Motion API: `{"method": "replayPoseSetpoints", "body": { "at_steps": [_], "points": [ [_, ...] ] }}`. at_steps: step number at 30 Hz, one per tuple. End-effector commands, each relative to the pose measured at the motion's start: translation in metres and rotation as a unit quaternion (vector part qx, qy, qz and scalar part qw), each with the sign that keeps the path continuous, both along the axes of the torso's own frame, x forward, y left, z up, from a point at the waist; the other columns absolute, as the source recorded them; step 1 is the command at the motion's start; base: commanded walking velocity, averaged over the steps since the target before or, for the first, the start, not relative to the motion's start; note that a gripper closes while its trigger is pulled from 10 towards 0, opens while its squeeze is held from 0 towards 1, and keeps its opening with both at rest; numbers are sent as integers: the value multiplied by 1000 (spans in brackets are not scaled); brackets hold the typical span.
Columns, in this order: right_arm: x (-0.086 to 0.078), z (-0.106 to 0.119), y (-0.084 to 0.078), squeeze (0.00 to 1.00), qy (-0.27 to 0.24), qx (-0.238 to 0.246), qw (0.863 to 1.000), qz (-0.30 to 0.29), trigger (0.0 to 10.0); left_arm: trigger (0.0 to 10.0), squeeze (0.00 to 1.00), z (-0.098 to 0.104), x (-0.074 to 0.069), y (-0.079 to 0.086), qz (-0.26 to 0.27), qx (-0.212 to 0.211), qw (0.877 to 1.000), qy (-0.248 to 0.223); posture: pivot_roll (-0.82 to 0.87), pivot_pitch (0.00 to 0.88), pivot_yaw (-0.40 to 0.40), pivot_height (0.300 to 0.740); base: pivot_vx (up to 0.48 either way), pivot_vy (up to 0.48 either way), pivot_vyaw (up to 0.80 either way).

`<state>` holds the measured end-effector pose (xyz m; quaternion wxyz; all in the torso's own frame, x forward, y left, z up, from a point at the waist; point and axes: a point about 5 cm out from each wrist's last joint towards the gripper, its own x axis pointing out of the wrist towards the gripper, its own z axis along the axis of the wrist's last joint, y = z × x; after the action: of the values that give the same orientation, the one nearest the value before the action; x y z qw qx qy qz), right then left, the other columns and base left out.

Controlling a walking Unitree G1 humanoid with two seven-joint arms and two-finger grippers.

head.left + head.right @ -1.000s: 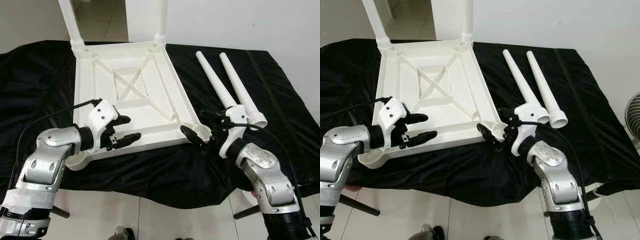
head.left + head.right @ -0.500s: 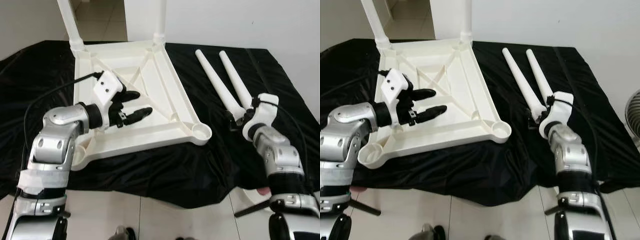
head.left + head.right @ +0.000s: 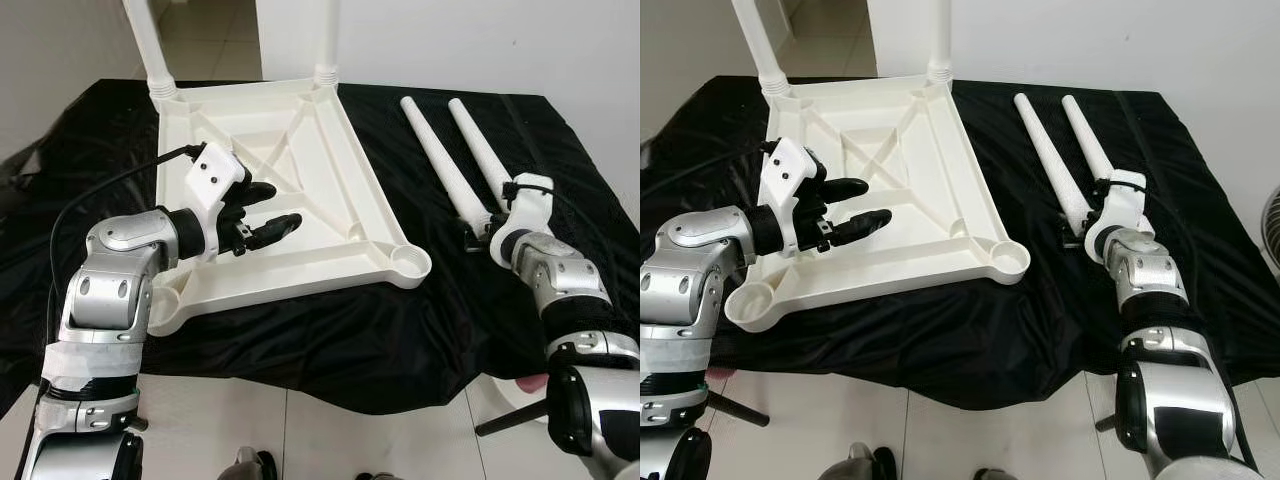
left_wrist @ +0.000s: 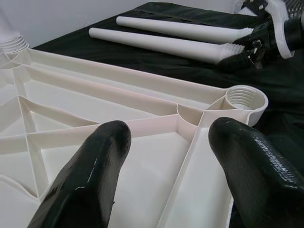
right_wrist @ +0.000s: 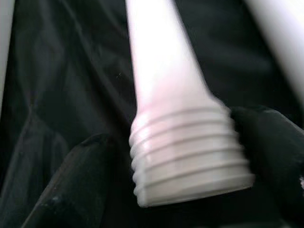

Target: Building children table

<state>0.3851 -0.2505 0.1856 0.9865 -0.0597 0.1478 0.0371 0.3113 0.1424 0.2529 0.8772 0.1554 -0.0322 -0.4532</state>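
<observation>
The white tabletop (image 3: 290, 190) lies upside down on the black cloth (image 3: 330, 330) that covers the table, ribbed underside up. Its two near corner sockets are empty: one (image 3: 1008, 260) at the near right corner, one (image 3: 750, 300) at the near left corner, which lies short of the cloth's front edge. The two far corners each carry a screwed-in leg (image 3: 152, 45) standing upright.

The left end effector (image 3: 265, 212) hovers over the tabletop's near ribs, fingers (image 4: 90, 175) spread open with nothing between them. The right end effector (image 5: 190, 152) sits to the right of the tabletop, fingers set on either side of the threaded end of a loose leg (image 5: 175, 118); whether they clamp it cannot be told. A second loose leg (image 3: 478, 145) lies just beside the first, both pointing away across the cloth. Open cloth separates the loose legs from the tabletop's right edge.

Compared with one second ago, the right end effector has left the near right socket and moved to the loose leg; the left one has shifted from the near edge inward.
</observation>
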Motion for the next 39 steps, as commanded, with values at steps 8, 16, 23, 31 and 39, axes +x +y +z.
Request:
{"method": "replayPoseSetpoints", "body": {
  "at_steps": [8, 16, 23, 31, 39],
  "points": [
    [1, -16, 0, 0, 43, -13, 999, 9, 10000, 10000, 0, 7, 8, 11, 147, -31, 988, -34, 15, 164, 48, 740, 0, 0, 0],
    [4, -2, 7, 0, -32, 30, 999, 19, 0, 10000, 0, 9, 7, 10, 151, -37, 987, -36, 11, 157, 42, 740, 0, 0, 0],
    [1, 15, 12, 0, -129, 73, 989, 1, 0, 10000, 0, 8, 10, 8, 168, -48, 985, -15, 4, 145, 36, 740, 0, 0, 0],
    [-45, 71, 68, 0, -375, 84, 921, 63, 0, 10000, 0, 32, 20, 6, 198, -128, 972, 10, -15, 128, 39, 740, 0, 0, 0],
    [-68, 67, 133, 0, -412, 39, 897, 158, 0, 10000, 1000, 53, 29, -6, 181, -177, 967, 22, -21, 83, 28, 740, 0, 0, 0]
  ]
}}
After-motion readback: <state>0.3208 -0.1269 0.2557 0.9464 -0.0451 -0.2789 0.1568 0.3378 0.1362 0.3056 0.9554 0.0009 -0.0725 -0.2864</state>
